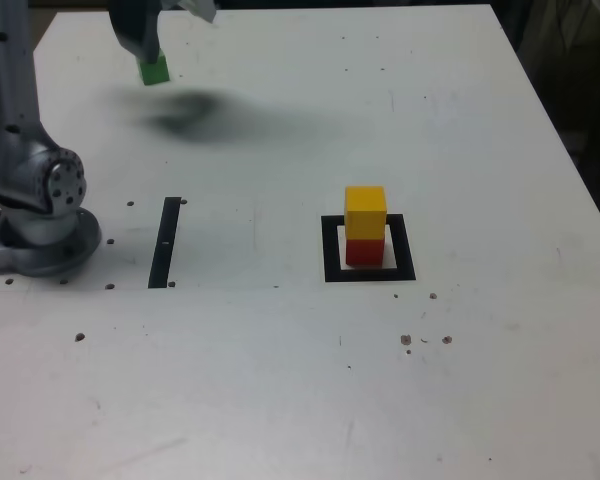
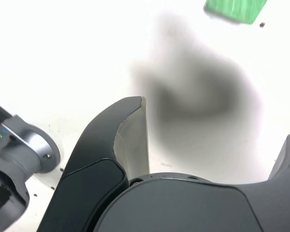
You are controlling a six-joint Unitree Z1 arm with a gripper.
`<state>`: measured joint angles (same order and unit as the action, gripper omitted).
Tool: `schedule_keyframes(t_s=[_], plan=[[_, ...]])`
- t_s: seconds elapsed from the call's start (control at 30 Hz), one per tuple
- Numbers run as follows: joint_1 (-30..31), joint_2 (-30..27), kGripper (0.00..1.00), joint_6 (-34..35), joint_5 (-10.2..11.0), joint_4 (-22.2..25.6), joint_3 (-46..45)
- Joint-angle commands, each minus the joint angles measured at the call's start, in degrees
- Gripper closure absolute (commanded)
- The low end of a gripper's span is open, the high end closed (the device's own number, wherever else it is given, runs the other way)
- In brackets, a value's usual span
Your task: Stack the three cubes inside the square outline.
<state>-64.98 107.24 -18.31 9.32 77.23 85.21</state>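
Pincer (image 2: 217,140) spread wide above the white worktop (image 1: 280,380), gripping nothing. Green cube (image 2: 236,9) just beyond the fingertips, resting on the worktop, apart from both jaws; equal-sided, so no long axis, edges skewed to the worktop's sides. Well away toward the exterior view's right, yellow cube (image 1: 365,213) stacked squarely atop red cube (image 1: 364,251), upright inside the square outline (image 1: 330,250).

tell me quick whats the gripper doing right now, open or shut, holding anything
gripper: open, jaws spread wide and nothing between them; the green cube lies on the table ahead of it, not held.
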Motion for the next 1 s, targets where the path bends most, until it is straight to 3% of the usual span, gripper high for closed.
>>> schedule_keyframes(t_s=[0.0,0.47,0.77,0.97], plan=[[-1.66,1.5,0.01,-1.93,0.23,0.2,0.95],[-9.81,8.91,0.01,-17.2,1.71,1.08,9.14],[-11.51,9.93,0.01,-27.53,5.87,1.89,10.06],[-12.02,10.78,0.01,-29.96,6.39,1.31,10.17]])
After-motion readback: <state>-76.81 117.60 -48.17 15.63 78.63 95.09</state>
